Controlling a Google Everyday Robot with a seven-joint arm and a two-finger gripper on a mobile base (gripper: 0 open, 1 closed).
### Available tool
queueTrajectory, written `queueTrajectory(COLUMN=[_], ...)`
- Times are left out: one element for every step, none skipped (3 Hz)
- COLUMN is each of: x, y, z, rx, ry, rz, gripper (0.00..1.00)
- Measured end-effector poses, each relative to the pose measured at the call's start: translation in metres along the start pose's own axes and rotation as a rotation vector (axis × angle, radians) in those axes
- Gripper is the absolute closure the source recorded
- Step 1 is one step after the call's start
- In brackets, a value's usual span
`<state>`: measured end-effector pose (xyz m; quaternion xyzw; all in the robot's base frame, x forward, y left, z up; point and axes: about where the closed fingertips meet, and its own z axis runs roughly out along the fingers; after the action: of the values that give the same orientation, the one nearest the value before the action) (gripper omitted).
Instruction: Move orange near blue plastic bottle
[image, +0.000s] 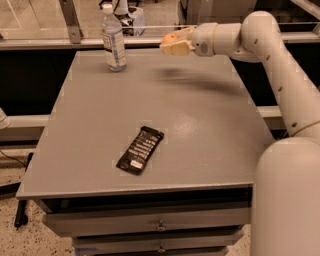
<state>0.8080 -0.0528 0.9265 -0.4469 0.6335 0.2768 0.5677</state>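
above far edge of table (210, 130) | hand (173, 46) grasping orange (169, 37) | blue plastic bottle (114, 42) apart

The small round orange fruit (169, 37) sits between the fingers of the cream-coloured gripper (173, 45), held in the air above the far edge of the grey table (200, 125), only its top showing. The tall clear plastic bottle (114, 40), with a white cap and a pale blue-white label, stands upright near the table's far left corner, apart from the orange, to its left.
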Motion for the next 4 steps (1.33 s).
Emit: queueTrajectory(x=[-0.013,-0.024,-0.024,-0.018], y=[0.015,0.033,0.052,0.065], z=[0.042,0.063,0.081,0.098], rx=[-0.084,-0.140,-0.181,-0.210], ry=[-0.016,-0.016,-0.003,0.010], rz=[-0.010,-0.029,-0.031,-0.025], gripper=[1.00,1.00,1.00,1.00])
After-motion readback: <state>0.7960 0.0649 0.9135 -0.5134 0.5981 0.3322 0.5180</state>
